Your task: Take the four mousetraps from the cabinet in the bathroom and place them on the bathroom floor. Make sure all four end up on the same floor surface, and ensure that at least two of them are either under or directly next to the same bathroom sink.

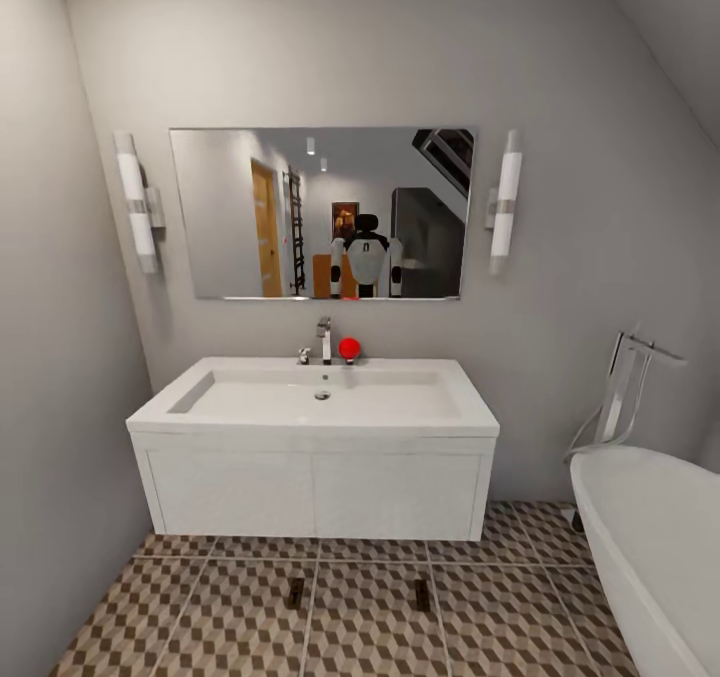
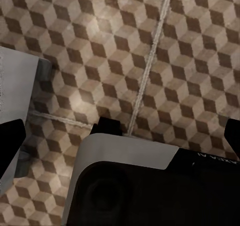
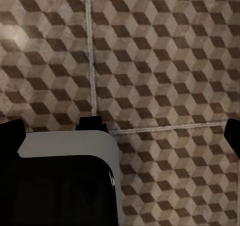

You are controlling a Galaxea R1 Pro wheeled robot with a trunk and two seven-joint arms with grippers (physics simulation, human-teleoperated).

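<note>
Two mousetraps, small flat dark-brown pieces, lie on the cube-patterned bathroom floor [image 1: 240, 622] just in front of the sink [image 1: 315, 427]: one [image 1: 295, 592] to the left, the other [image 1: 421, 594] to the right. The sink is a wide white wall-hung block with a chrome tap [image 1: 324, 340]. My left gripper [image 2: 120, 141] hangs open over the floor tiles [image 2: 100, 45], with one dark fingertip [image 2: 10, 146] at each side of the view and nothing between them. My right gripper [image 3: 120, 136] is open too, above the tiles [image 3: 160, 60]. The cabinet is in view.
A white oval bathtub [image 1: 650, 547] with a chrome floor tap [image 1: 625, 387] stands at the right. A mirror [image 1: 320, 212] over the sink reflects my white body. A red ball [image 1: 348, 348] sits by the tap. Grey walls close in on both sides. My grey-and-black base [image 2: 140, 186] shows below the left gripper.
</note>
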